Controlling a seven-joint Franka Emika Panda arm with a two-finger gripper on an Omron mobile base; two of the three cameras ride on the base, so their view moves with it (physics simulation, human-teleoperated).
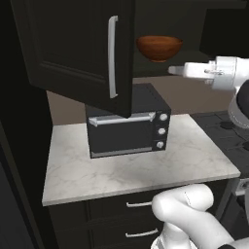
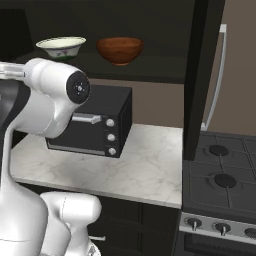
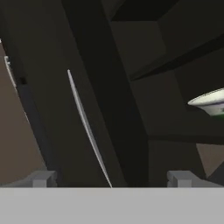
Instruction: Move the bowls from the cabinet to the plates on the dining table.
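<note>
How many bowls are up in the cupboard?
2. The reddish-brown bowl and the cream-white bowl sit side by side on the shelf of the open cabinet, above the toaster oven. Dark corners of the shelf could hide more.

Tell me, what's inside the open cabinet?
Two bowls sit on the cabinet shelf: a reddish-brown bowl and a cream-white bowl. The dark upper part hides anything else.

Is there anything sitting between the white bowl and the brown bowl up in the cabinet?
No. In the right base view, just bare dark shelf separates the white bowl and brown bowl.
</note>
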